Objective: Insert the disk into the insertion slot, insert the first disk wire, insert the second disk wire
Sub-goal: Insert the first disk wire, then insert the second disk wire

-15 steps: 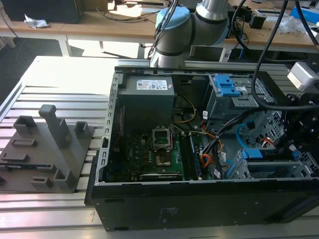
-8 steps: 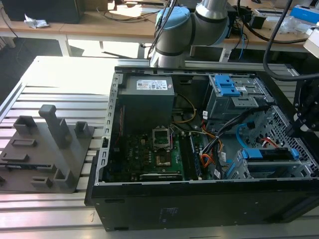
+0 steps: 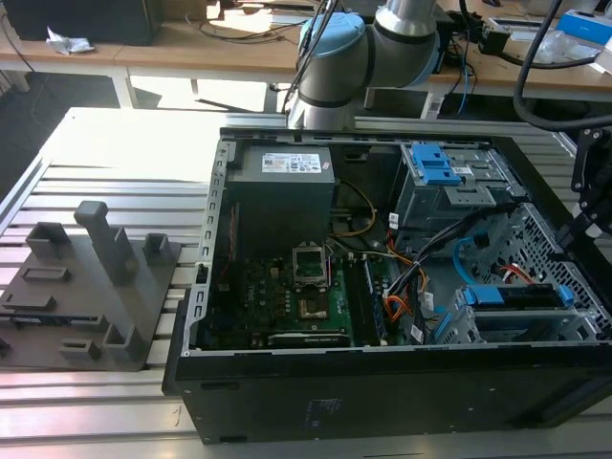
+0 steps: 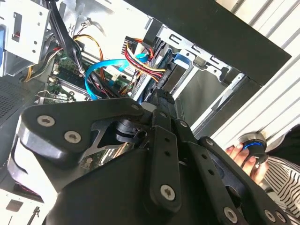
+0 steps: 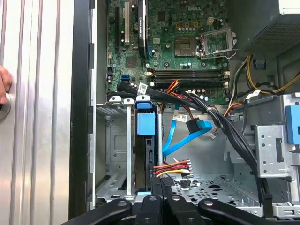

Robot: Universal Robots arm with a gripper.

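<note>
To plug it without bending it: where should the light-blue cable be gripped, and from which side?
Probably by its black plug, coming through the open side of the case: the plug is rigid and exposed, while the flat cable would flex.

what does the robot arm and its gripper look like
In the exterior view the arm is a thick silver-grey tube with rounded light-blue joint caps, and dark cables run beside it. In the second wrist view the gripper is matte black: flat linkage bars with rounded ends, joined by silver screw heads.
</note>
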